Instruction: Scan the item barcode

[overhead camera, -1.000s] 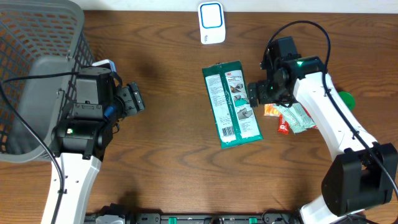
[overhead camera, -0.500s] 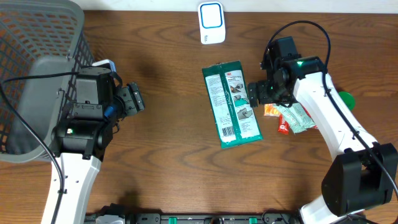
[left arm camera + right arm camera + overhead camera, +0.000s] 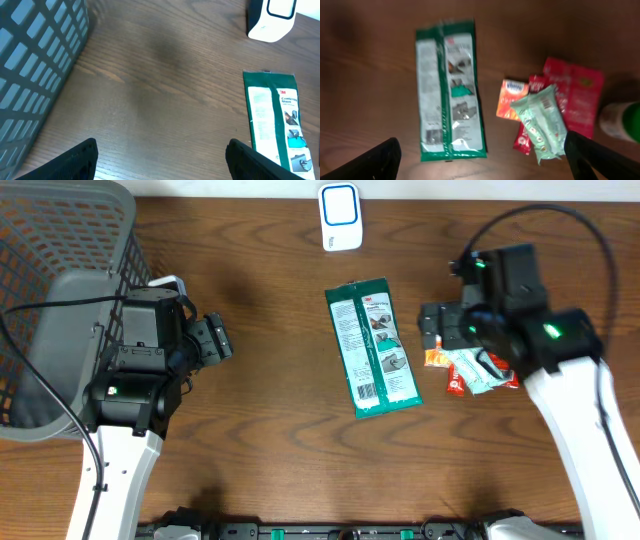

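Observation:
The item, a flat green package [image 3: 372, 347] with a white printed label facing up, lies in the middle of the table. It also shows in the right wrist view as the green package [image 3: 449, 90] and at the right edge of the left wrist view as the package [image 3: 277, 120]. A white and blue scanner [image 3: 340, 217] stands at the back, beyond the package. My right gripper [image 3: 432, 330] hangs open above the table just right of the package, holding nothing. My left gripper [image 3: 215, 340] is open far to the left, over bare wood.
A small pile of snack packets [image 3: 470, 370], orange, red and mint green, lies right of the package. A green-capped bottle [image 3: 620, 120] stands just right of them. A grey mesh basket [image 3: 60, 240] fills the far left corner.
My right arm has risen and swung to the right, away from the package's edge. The left arm and the package have not moved.

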You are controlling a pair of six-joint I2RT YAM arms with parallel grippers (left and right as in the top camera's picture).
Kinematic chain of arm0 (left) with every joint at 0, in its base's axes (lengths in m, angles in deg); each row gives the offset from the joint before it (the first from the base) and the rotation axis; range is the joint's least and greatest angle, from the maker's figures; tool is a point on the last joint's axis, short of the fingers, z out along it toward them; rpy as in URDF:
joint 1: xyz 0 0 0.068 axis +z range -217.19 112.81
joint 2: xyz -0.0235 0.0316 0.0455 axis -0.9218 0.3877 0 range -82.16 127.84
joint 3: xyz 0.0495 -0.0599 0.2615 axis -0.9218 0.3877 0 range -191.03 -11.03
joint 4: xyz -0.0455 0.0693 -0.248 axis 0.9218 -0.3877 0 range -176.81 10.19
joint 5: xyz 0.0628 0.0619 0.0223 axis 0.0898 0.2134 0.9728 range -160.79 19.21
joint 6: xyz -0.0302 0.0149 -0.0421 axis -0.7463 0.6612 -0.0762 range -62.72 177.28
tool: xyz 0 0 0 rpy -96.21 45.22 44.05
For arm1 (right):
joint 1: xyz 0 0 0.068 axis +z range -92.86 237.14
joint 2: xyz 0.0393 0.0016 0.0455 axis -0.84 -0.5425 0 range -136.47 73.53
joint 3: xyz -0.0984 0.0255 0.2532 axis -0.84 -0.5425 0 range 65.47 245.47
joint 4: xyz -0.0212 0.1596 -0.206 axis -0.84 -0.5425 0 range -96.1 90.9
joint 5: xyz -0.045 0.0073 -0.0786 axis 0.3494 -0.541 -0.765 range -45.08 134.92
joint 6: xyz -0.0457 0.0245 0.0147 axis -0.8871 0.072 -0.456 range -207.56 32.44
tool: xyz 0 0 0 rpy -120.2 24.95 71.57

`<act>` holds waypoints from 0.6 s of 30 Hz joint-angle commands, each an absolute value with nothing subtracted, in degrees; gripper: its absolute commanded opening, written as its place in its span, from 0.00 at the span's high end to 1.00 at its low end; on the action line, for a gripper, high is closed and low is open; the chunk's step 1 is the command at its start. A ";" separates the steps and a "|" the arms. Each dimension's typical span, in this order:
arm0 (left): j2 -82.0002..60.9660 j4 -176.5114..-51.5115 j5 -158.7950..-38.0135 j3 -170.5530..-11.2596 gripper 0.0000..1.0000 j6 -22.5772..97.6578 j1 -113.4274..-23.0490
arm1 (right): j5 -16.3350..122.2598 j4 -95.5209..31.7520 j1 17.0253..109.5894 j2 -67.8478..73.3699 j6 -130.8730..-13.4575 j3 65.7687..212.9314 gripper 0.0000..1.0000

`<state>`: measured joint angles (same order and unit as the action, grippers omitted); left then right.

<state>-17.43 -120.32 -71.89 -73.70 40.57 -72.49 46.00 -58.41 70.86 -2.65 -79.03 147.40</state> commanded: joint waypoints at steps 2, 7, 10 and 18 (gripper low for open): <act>-17.43 -120.30 -71.17 -74.32 0.18 40.70 -72.25 | 38.59 -58.23 70.57 9.53 -80.58 148.19 0.01; -17.43 -120.30 -71.17 -74.32 0.18 40.70 -72.25 | 37.35 -58.25 68.89 24.21 -82.07 146.92 0.01; -17.43 -120.30 -71.17 -74.32 0.18 40.70 -72.23 | 37.76 -58.25 66.31 31.73 -82.07 144.08 0.01; -17.43 -120.30 -71.17 -74.32 0.18 40.70 -72.25 | 37.72 -52.75 60.24 54.86 -82.09 127.73 0.01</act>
